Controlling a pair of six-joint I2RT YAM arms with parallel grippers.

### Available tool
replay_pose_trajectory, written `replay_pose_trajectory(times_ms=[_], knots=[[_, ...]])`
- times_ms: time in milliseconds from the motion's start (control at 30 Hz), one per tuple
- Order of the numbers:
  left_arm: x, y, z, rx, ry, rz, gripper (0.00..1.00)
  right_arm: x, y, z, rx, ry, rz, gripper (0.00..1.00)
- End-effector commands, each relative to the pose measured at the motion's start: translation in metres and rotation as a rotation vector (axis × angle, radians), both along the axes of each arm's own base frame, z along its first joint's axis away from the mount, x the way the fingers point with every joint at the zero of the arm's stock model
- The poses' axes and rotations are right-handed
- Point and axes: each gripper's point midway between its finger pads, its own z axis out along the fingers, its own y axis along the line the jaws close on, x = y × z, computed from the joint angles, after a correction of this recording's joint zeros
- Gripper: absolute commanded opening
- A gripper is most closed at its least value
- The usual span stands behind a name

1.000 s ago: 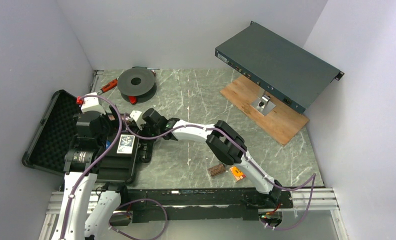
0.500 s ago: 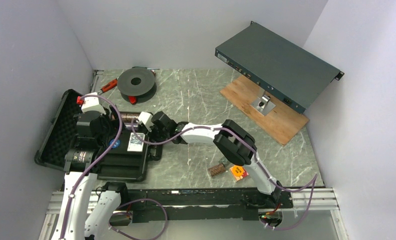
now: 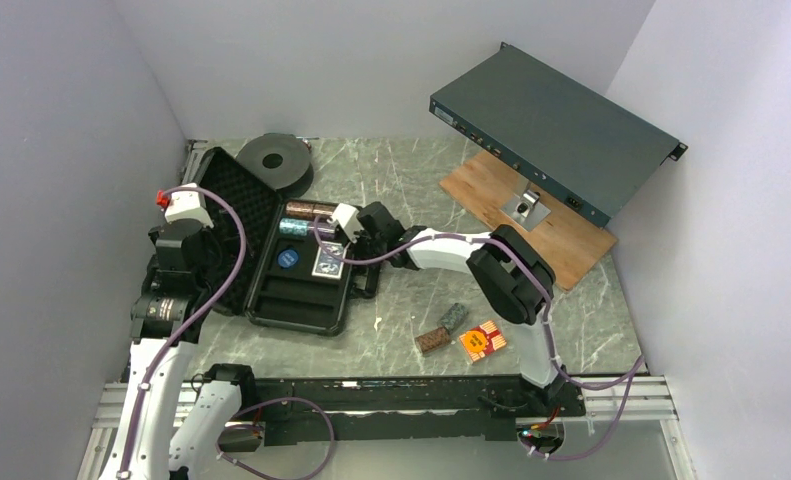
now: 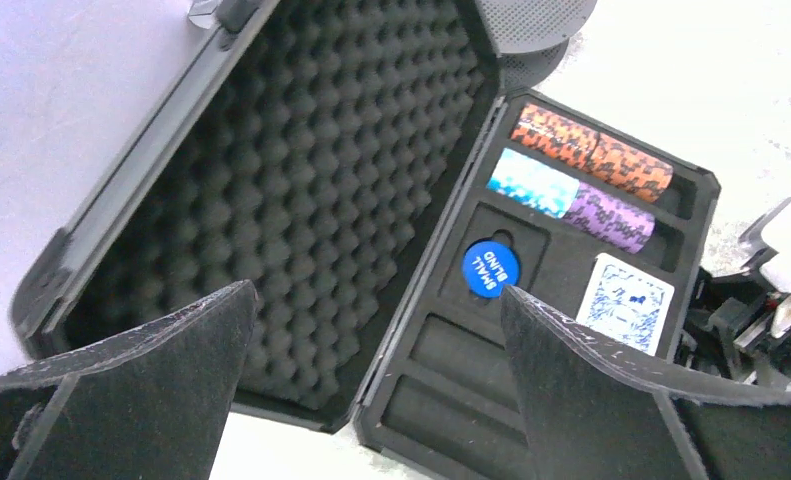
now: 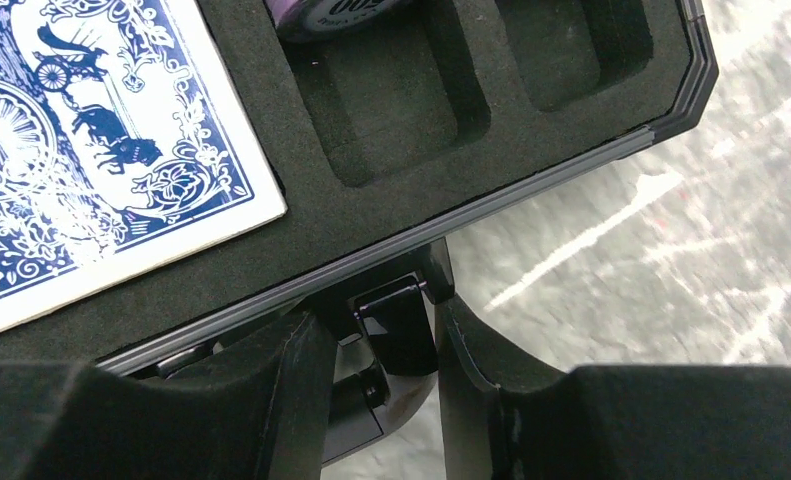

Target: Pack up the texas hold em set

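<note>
Close to the arm bases, three loose bits of the set lie on the table (image 3: 401,190): a brown chip stack (image 3: 432,340), a green chip stack (image 3: 454,317) and an orange card deck (image 3: 482,340). Both stacks lie on their sides, the brown one pointing mostly left to right and the green one slanted. They sit to the right of the right gripper (image 5: 376,318) and nearer than it. The right arm is the closer arm, so I think it should fetch them, but it would have to let go first. That arm is stretched out to the left, and its fingers are pinched on a black handle part at the right edge of the briefcase (image 3: 301,312). The case lies open, lid to the left, its long side running near to far. Chip stacks (image 4: 591,150), a blue card deck (image 4: 626,300) and a blue button (image 4: 489,270) are already in the foam. The left gripper (image 4: 376,292) hangs over the case, fingers spread wide, holding nothing. Far back are a black spool (image 3: 271,155) and a grey metal box (image 3: 551,125).
</note>
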Motion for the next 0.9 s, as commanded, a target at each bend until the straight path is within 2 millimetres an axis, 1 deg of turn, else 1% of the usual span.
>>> replay_pose_trajectory(times_ms=[0, 33, 67, 100, 133, 200, 300, 433, 567, 600, 767, 867], knots=[[0.005, -0.003, 0.009, -0.016, -0.037, -0.011, 0.97, 0.018, -0.068, -0.016, -0.164, 0.016, -0.161, 0.04], [0.005, -0.003, 0.009, -0.016, -0.038, -0.012, 0.97, 0.020, -0.070, -0.014, -0.159, 0.022, -0.173, 0.09], [0.005, -0.004, 0.009, -0.017, -0.039, -0.013, 0.97, 0.023, -0.071, -0.011, -0.152, 0.021, -0.184, 0.16], [0.005, -0.004, 0.009, -0.016, -0.039, -0.013, 0.97, 0.026, -0.071, -0.009, -0.148, 0.014, -0.195, 0.27], [0.005, -0.004, 0.010, -0.017, -0.041, -0.014, 0.97, 0.029, -0.071, -0.006, -0.142, 0.004, -0.206, 0.34], [0.004, -0.004, 0.011, -0.017, -0.045, -0.013, 0.97, 0.033, -0.068, 0.000, -0.134, -0.003, -0.222, 0.40], [0.003, -0.003, 0.011, -0.014, -0.047, -0.009, 0.98, 0.038, -0.066, 0.010, -0.130, -0.008, -0.231, 0.56], [0.002, -0.002, 0.012, -0.016, -0.052, -0.007, 0.98, 0.038, -0.063, 0.031, -0.095, -0.021, -0.240, 0.70], [0.001, -0.003, 0.013, -0.018, -0.056, -0.008, 0.98, 0.030, -0.066, 0.054, -0.043, -0.008, -0.273, 0.78], [0.001, -0.003, 0.013, -0.019, -0.057, -0.008, 0.98, 0.027, -0.067, 0.062, -0.022, -0.005, -0.285, 0.79], [0.001, -0.004, 0.013, -0.019, -0.055, -0.012, 0.98, 0.010, -0.075, 0.088, 0.072, 0.025, -0.367, 0.83], [0.000, -0.003, 0.013, -0.017, -0.054, -0.010, 0.98, 0.002, -0.084, 0.102, 0.116, 0.046, -0.450, 0.83]])
